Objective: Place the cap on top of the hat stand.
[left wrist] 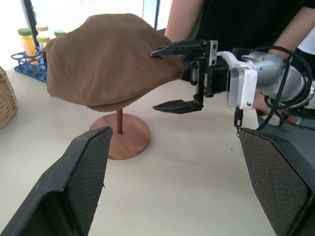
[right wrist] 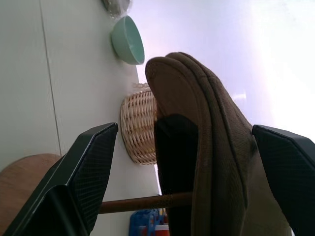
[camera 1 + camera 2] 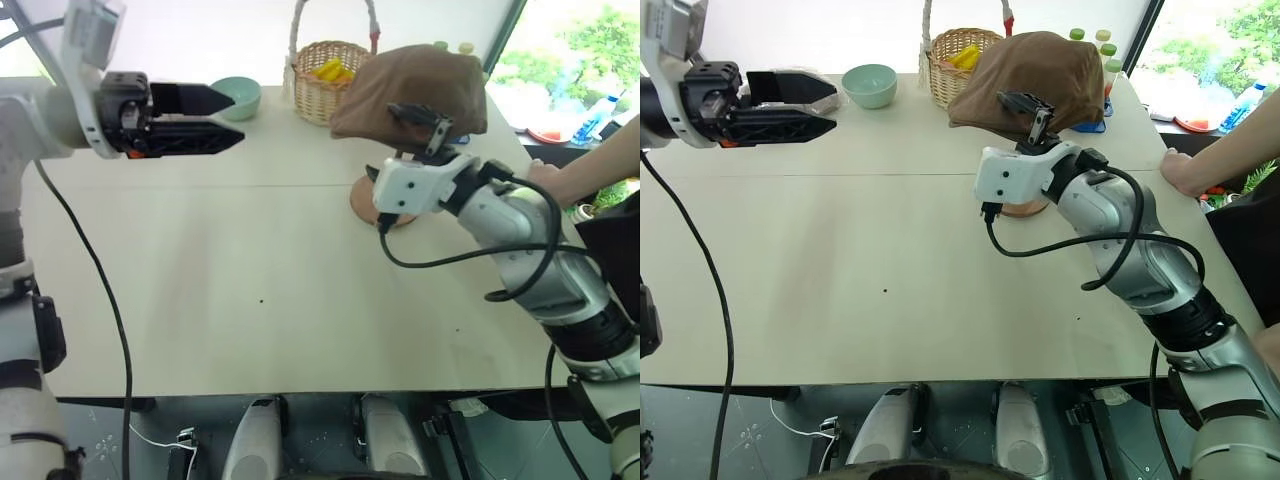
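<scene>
— Where is the cap?

— The cap sits on top of the hat stand, draped over its head so the disc is hidden under the brown cloth. The thin rod comes down from beneath it to the round wooden base, which rests on the pale table towards the far right side.

— And the right gripper?

— The right gripper is at the cap's near edge, pointing in from the side. Its two black fingers stand wide apart, one above the other. The upper fingertip lies against the cap's edge, the lower one hangs free below the brim, apart from the rod. The cloth runs between the fingers, as the right wrist view shows, but they are not closed on it.

— The left one?

— The left gripper hovers above the table's far left part, well apart from the stand, its fingers pointing across towards the cap. It is spread open too and carries nothing.

— What else is around the stand?

— Just behind the cap stands a wicker basket with a tall handle and something yellow inside. Further left along the far edge is a mint-green bowl. Behind the cap on the other side, a blue rack of small bottles with green caps. A person's hand rests on the right edge of the table, near the right arm, and the person stands behind that arm in dark clothing.
</scene>
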You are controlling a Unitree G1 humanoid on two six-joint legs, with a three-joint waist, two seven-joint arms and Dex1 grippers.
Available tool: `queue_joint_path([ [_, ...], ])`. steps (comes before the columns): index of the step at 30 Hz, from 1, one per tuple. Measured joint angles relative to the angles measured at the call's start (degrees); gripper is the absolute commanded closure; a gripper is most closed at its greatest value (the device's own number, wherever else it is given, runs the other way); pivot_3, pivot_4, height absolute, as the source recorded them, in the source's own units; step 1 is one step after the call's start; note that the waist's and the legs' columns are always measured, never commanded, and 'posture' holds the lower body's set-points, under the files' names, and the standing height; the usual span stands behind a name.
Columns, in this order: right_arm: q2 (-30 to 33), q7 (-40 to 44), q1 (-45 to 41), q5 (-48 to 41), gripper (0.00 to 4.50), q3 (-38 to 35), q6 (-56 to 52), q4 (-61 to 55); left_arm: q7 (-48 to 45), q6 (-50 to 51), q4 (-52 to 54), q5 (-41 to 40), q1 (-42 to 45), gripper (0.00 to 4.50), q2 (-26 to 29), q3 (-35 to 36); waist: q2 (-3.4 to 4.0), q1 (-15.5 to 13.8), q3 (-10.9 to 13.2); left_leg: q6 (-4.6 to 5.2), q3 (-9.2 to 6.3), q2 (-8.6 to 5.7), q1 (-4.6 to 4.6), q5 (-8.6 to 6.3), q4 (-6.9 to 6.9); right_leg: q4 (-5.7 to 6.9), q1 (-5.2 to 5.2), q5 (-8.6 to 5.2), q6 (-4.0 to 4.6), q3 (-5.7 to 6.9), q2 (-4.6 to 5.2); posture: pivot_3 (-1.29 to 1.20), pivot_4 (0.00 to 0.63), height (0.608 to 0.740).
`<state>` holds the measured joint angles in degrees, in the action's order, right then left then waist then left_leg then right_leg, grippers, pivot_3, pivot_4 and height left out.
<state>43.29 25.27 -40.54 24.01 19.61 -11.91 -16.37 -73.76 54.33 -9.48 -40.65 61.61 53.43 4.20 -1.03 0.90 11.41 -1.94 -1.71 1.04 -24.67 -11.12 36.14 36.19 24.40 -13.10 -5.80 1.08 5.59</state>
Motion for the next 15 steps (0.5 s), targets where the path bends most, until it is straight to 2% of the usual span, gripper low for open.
queue_joint_path([
  [2, -0.6, -0.7, 0.0, 1.5, 0.0, 0.0, 1.9, 2.5, 0.3, 0.0, -0.3, 0.0, 0.0, 0.25, -0.1, 0.0, 0.0, 0.0, 0.0, 0.0, 0.0, 0.0, 0.0, 0.0, 0.01, 0.0, 0.0, 0.01, -0.01, -0.01, 0.0, 0.0, 0.15, 0.74],
  [5, -2.0, -1.9, 0.0, 3.2, 0.84, 0.0, 4.3, 5.7, 0.5, 0.1, -0.6, 0.0, 0.0, 0.2, -0.1, 0.0, 0.0, 0.1, 0.0, 0.0, 0.01, 0.0, 0.01, 0.0, 0.01, 0.01, 0.0, 0.01, -0.01, -0.02, 0.0, 0.0, 0.15, 0.74],
  [11, -3.9, -3.5, 0.0, 4.0, 3.63, -2.2, 7.4, 7.7, 1.1, 0.3, -0.6, 0.0, 0.0, 0.2, -0.1, 0.1, 0.0, 0.0, 0.0, 0.0, 0.01, 0.0, 0.01, 0.0, 0.0, 0.01, 0.0, 0.04, -0.07, -0.02, 0.0, 0.0, 0.15, 0.74],
  [15, -3.9, -3.6, -1.0, 2.0, 3.63, -6.6, 9.1, 8.7, 1.6, 0.3, -0.5, 0.0, 0.0, 0.2, -0.1, 1.1, 0.0, 0.0, 0.0, 0.0, 0.02, 0.0, 0.01, 0.0, 0.01, 0.01, 0.0, 0.04, -0.06, -0.04, 0.0, 0.0, 0.15, 0.74],
])
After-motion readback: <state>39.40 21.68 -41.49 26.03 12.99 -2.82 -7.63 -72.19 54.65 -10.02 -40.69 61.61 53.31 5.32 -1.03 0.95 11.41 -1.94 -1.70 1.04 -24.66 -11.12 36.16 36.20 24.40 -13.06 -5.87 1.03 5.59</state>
